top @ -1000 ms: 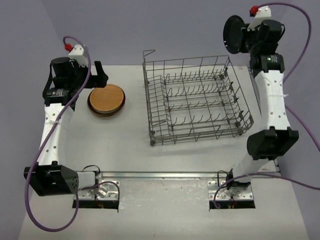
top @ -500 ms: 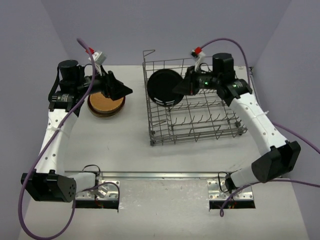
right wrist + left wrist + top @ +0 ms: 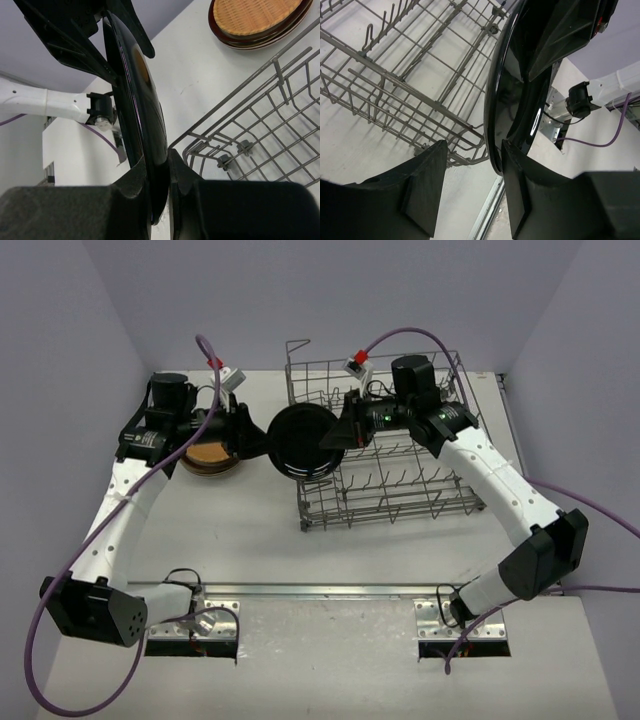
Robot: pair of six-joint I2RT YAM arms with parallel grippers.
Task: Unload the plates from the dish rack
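A dark, glossy plate (image 3: 298, 440) hangs roughly flat in the air over the left edge of the dish rack (image 3: 400, 455). My right gripper (image 3: 335, 433) is shut on its right rim; in the right wrist view both fingers (image 3: 177, 172) pinch the plate (image 3: 142, 100). My left gripper (image 3: 262, 440) straddles the opposite rim, still open. In the left wrist view one finger (image 3: 512, 180) lies against the plate (image 3: 512, 100), while the other finger (image 3: 427, 185) stands well clear of it. The rack (image 3: 395, 75) holds no dishes where it shows.
A stack of plates (image 3: 205, 458) with an orange-tan woven-look one on top (image 3: 255, 20) sits on the table left of the rack, partly hidden under the left arm. The rack's raised corner loop (image 3: 297, 345) stands at its far left corner.
The right arm swung the dark plate from high at the far right, across the rack, to its left edge. The left gripper moved right from the stack to the plate, and its jaws narrowed.
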